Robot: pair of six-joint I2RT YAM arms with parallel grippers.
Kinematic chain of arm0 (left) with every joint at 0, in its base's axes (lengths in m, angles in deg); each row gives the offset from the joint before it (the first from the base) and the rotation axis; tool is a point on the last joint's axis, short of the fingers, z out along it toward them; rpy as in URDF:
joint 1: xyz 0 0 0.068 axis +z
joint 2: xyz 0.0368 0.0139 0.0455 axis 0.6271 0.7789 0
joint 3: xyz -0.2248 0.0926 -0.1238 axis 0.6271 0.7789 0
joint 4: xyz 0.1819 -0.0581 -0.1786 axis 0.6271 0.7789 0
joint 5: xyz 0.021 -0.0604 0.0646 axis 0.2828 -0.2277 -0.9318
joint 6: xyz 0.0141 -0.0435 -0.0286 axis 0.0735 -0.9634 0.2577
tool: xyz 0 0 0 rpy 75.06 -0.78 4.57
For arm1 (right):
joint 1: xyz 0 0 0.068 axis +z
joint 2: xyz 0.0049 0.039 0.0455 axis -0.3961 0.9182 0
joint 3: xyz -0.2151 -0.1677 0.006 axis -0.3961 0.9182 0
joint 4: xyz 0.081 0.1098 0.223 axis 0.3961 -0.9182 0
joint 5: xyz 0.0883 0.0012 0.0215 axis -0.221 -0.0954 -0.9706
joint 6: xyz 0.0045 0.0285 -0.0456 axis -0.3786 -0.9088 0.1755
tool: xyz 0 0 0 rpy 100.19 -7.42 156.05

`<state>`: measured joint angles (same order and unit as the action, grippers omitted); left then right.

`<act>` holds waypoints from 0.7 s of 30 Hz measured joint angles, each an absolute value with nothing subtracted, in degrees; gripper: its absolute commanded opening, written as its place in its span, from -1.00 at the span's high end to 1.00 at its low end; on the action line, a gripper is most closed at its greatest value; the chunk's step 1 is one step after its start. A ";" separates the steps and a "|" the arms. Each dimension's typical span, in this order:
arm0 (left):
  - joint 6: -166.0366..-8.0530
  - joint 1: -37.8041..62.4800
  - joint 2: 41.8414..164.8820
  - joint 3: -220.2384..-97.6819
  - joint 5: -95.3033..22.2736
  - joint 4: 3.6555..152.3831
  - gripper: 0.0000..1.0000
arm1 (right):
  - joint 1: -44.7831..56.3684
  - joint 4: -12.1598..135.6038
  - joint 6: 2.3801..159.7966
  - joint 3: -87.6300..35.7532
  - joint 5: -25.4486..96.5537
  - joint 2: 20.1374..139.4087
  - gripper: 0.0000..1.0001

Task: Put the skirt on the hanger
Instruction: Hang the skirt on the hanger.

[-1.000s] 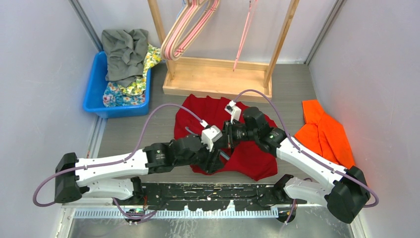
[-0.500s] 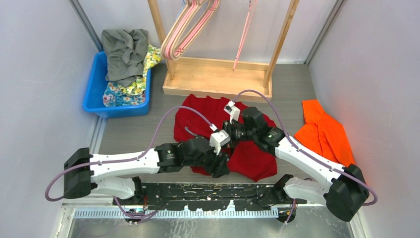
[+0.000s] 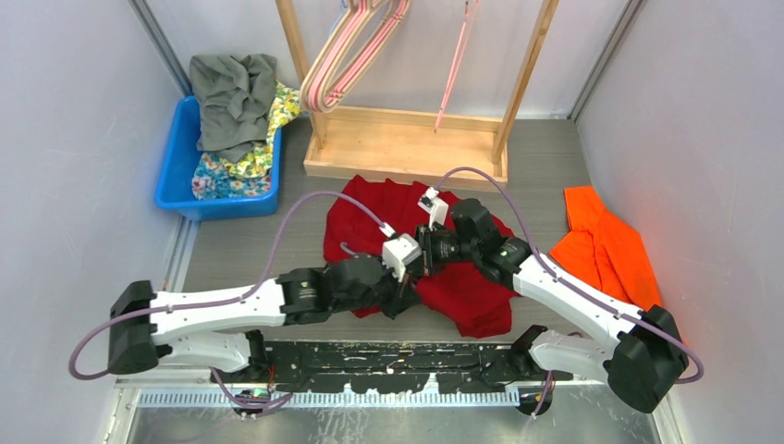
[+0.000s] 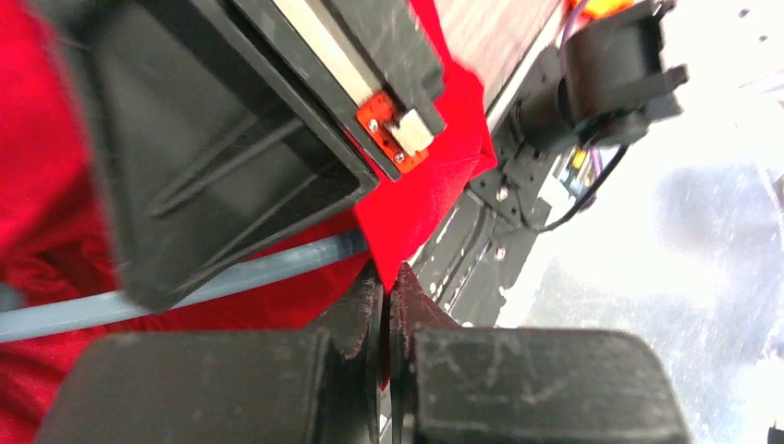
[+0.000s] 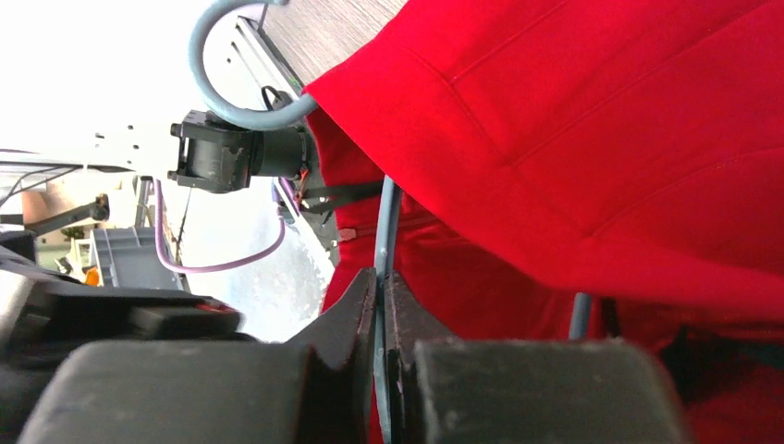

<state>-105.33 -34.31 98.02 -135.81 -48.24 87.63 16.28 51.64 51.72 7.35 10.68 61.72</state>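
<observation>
Just in front of the wooden rack (image 3: 407, 148), the red skirt (image 3: 467, 294) lies crumpled on the table (image 3: 240, 250), its far edge close to the rack's base plank. Both arms meet over its middle.

The left gripper (image 4: 386, 291) has its 2 fingers pressed together. In the left wrist view a pointed fold of red cloth runs down into the seam between the tips, so it appears to have a pinch of the skirt's edge. The right gripper (image 5: 380, 287), on the side nearer the rack, is closed as well. Its 2 fingers are clamped on the thin rod of a grey hanger (image 5: 386, 222), which rises out of the pinch and passes under the cloth.

The skirt looks light and limp. It will likely sag from any point of hold, and a single pinch should lift only a corner while the rest drags on the table. The better hold is probably a single layer at the waistband or hem, close to the hanger rod, so the opening can be drawn over the hanger's end. Catching 2 layers would likely shut that opening. The hanger looks stiff, thin and smooth, so it could twist in the fingers once cloth pulls on it.

Pink hangers (image 3: 347, 55) hang from the rack, a blue bin (image 3: 176, 176) of clothes sits to its left, and an orange garment (image 3: 606, 245) lies well to its right.
</observation>
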 measured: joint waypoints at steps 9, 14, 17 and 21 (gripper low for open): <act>-104.52 -34.31 87.33 -135.72 -57.62 89.47 1.00 | 16.28 52.73 51.61 7.37 10.09 61.59 0.97; -104.28 -34.31 86.67 -135.28 -61.18 92.26 1.00 | 16.28 52.58 51.63 7.39 10.13 60.65 0.97; -104.44 -34.31 86.06 -134.52 -63.23 93.95 1.00 | 16.28 52.14 51.65 7.39 10.22 59.57 0.97; -105.40 -34.28 83.72 -133.03 -66.51 96.75 1.00 | 16.28 51.40 51.65 7.39 10.35 58.13 0.97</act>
<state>-105.40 -34.28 83.72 -133.03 -66.51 96.75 16.28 51.40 51.65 7.39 10.35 58.13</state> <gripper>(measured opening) 0.010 0.060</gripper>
